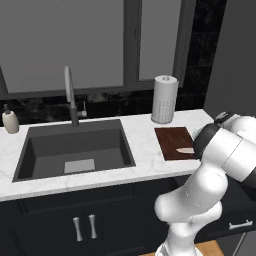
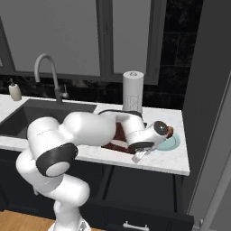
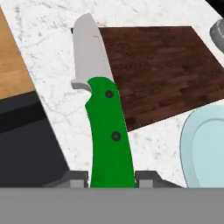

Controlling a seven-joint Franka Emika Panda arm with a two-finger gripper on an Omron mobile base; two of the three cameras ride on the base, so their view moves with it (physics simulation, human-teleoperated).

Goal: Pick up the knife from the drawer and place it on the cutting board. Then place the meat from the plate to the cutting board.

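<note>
Gripper [image 3: 111, 179] jaws are clamped on the green handle of the knife [image 3: 103, 109], which is carried clear of the drawer [image 2: 149, 219]; in the hand view the pale blade points away from the hand and overlaps the near corner of the cutting board [image 3: 162, 70]. The grip sits at the butt end of the handle, leaving the whole blade free, which suits laying the knife flat on the wood without the fingers fouling the surface. Whether the blade is touching the board or only above it cannot be determined. The plate [image 3: 205, 144] lies just beside the board on the marble counter [image 3: 57, 83], and in the right base view the meat [image 2: 170, 131] rests on it, so the second transfer is judged still to come. In the right base view the arm is folded forward over the counter edge, wrist tipped down toward the board. The paper-towel roll [image 1: 164, 99] stands behind the board, the sink [image 1: 75, 147] well to its left.
</note>
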